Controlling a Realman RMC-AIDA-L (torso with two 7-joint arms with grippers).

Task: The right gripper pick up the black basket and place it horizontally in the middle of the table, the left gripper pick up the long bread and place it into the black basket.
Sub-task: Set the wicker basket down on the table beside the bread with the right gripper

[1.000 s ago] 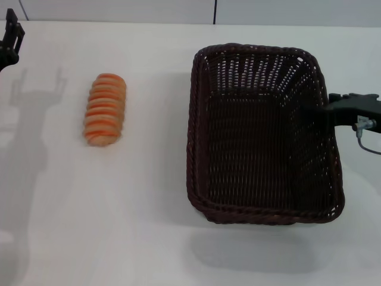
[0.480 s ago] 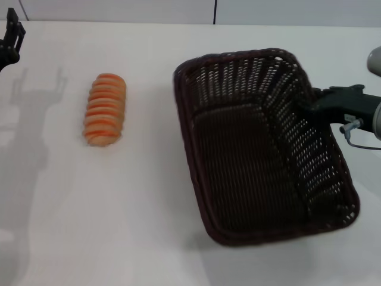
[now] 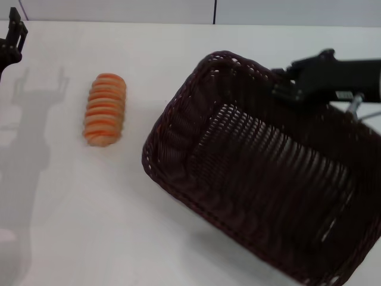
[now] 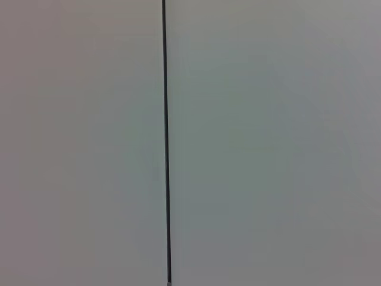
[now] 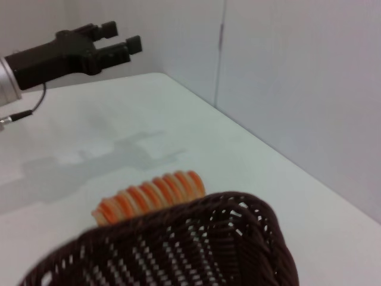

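**Dark wicker basket held tilted beside a striped loaf**

The black basket (image 3: 262, 179), a large rectangular tray of dark woven wicker with a braided rim and sloped sides, hangs tilted over the white table (image 3: 89, 226). Its long axis runs diagonally, from the corner nearest the long bread (image 3: 105, 109) away toward the robot's right and near side. The right gripper (image 3: 284, 83), black and blocky, clamps the basket's far rim. The bread, a small oblong loaf with ridged orange and tan crosswise stripes, lies flat on the table, left of the basket and apart from it, its long axis pointing away from the robot. The left gripper (image 5: 122, 44) hovers beyond the bread on its far left, fingers wide open, holding nothing.
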